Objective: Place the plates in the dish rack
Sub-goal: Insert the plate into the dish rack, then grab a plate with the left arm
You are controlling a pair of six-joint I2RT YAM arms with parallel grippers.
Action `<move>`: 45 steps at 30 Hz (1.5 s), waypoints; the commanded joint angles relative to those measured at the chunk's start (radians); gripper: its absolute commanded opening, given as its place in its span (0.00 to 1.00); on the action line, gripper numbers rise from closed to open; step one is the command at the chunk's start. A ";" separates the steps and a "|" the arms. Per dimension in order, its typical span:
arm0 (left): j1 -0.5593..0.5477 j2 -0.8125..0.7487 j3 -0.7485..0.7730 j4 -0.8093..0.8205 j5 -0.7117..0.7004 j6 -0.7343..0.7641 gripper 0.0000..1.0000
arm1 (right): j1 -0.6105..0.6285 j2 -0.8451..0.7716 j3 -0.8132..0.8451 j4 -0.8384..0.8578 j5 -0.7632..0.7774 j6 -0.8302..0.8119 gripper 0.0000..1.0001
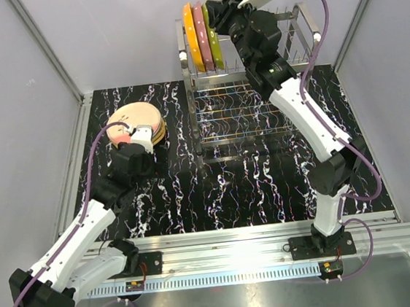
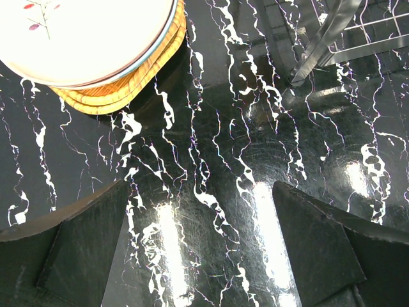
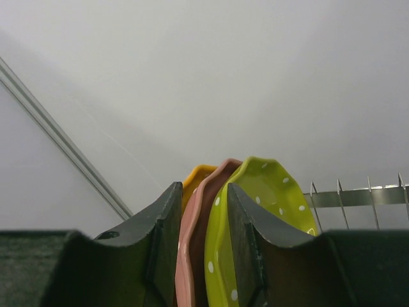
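**Right gripper at the racked plates, left gripper waiting by the stack**

The dish rack point(image 1: 239, 113) stood at the far side of the table point(image 1: 195, 198). Its upper tier held three plates on edge at the left end, touching or nearly so: an orange plate point(image 1: 192, 36), a pink plate point(image 1: 203, 40) and a lime-green plate point(image 1: 213, 46). The prongs point(image 3: 358, 192) to their right were bare and the lower tier held nothing.

The right gripper point(image 3: 203, 192) sat over the top rims, its jaws parted only narrowly, with the pink and lime-green rims between them. The wrist view was too close to tell whether the pads pressed either rim or merely flanked them.

The left gripper point(image 2: 198, 192) hung with its jaws fully spread and held nothing. It was over bare table just beside the stack point(image 1: 134, 123) of remaining plates. That stack lay flat, left of the rack, with a cream plate point(image 2: 83, 38) bearing a leaf motif on top and tan plates point(image 2: 128, 93) beneath.

The plates were probably rigid, glazed and slippery, fairly heavy for a two-finger grip, and liable to chip against steel wire. The best hold appeared to be a pinch across the rim. On the stack that meant taking the top plate where its edge overhung the plates below.
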 commanded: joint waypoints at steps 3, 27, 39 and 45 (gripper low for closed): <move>0.004 -0.019 0.005 0.043 0.015 -0.006 0.99 | 0.005 -0.058 0.017 0.049 0.003 -0.006 0.43; 0.004 -0.053 -0.004 0.046 -0.087 -0.011 0.99 | 0.009 -0.537 -0.465 0.036 -0.222 -0.100 0.55; 0.010 -0.079 -0.016 0.067 -0.235 -0.003 0.99 | 0.132 -0.937 -0.873 -0.119 -0.379 -0.186 0.53; 0.059 -0.085 -0.021 0.081 -0.217 -0.043 0.99 | 0.195 -1.081 -1.083 -0.211 -0.448 -0.144 0.40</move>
